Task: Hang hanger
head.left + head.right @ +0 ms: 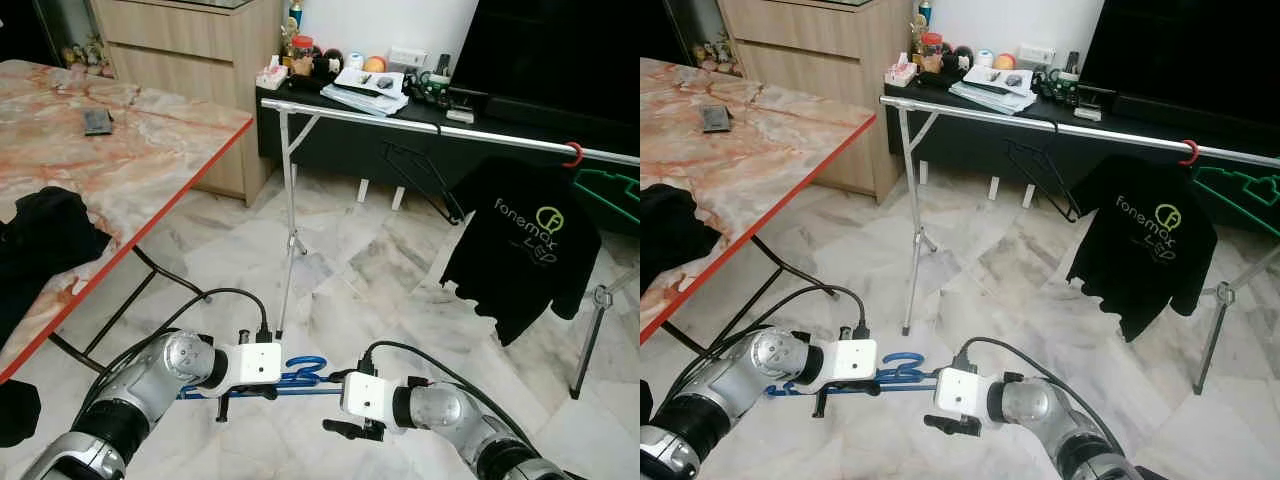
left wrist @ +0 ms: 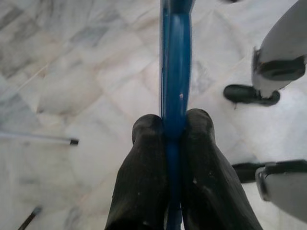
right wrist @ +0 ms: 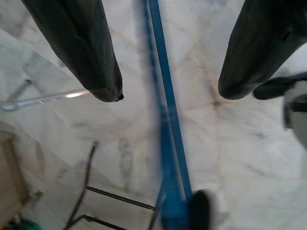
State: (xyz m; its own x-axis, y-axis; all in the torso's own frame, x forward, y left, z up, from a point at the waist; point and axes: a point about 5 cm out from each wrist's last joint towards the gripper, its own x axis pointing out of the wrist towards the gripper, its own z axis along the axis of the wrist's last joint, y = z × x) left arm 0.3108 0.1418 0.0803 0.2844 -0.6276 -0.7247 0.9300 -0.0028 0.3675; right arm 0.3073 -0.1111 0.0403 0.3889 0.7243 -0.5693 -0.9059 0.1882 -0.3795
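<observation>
Left eye view: both silver arms are raised low in front of the robot, above the marble floor (image 1: 370, 270). The left gripper (image 2: 175, 125) has its two black fingers closed tight on a blue hanger (image 1: 300, 375), pinching its bar between the pads. The hanger lies roughly level between the two wrists, with its curled hook pointing up near the left wrist. The right gripper (image 3: 168, 93) has its fingers spread wide, one on each side of the blue bar, touching nothing.

Further off stands a metal clothes rail (image 1: 420, 125) on thin legs. An empty black hanger (image 1: 425, 180) dangles near its middle. A black T-shirt (image 1: 525, 245) with pale lettering hangs from a red hook (image 1: 574, 154) toward the rail's right end.

A marble-topped table (image 1: 150, 140) with a red edge occupies the robot's left side. A small dark object (image 1: 97, 121) lies near the table's far edge, and dark cloth (image 1: 45, 235) lies at its near edge.
</observation>
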